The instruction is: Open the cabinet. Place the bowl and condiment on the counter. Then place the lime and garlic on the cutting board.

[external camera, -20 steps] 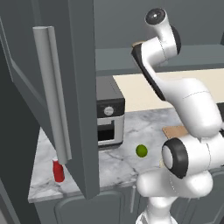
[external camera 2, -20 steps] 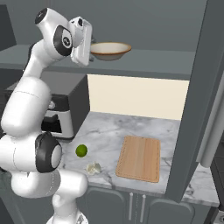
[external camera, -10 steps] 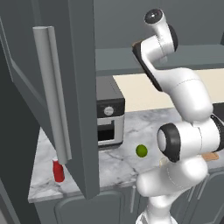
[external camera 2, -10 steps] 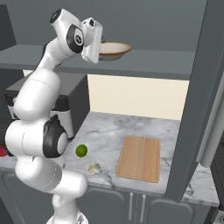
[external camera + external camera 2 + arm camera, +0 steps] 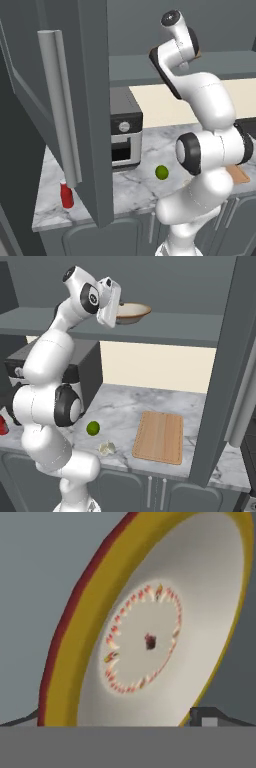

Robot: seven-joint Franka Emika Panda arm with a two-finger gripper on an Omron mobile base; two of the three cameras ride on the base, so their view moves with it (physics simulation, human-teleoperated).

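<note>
The gripper (image 5: 119, 310) is raised to the open cabinet's (image 5: 165, 326) shelf, right at the near rim of the bowl (image 5: 134, 312). Its jaws are spread wide on either side of the rim; a firm hold on the bowl cannot be made out. In the hand view the bowl (image 5: 150, 637) is seen from very close: a yellow band with a red edge around a cream inside, ringed with small painted marks, and nothing lies in it.

In the right base view the bowl stands alone on the shelf. Below, on the counter (image 5: 200, 406), the cutting board (image 5: 159, 436) lies bare, with the lime (image 5: 93, 428) and the garlic (image 5: 106, 447) just beside each other to its left.

In the left base view the condiment (image 5: 66, 194) is shown upright at the counter's left end, partly behind the opened cabinet door (image 5: 90, 100). A dark appliance (image 5: 124, 135) stands behind the lime (image 5: 161, 172).
</note>
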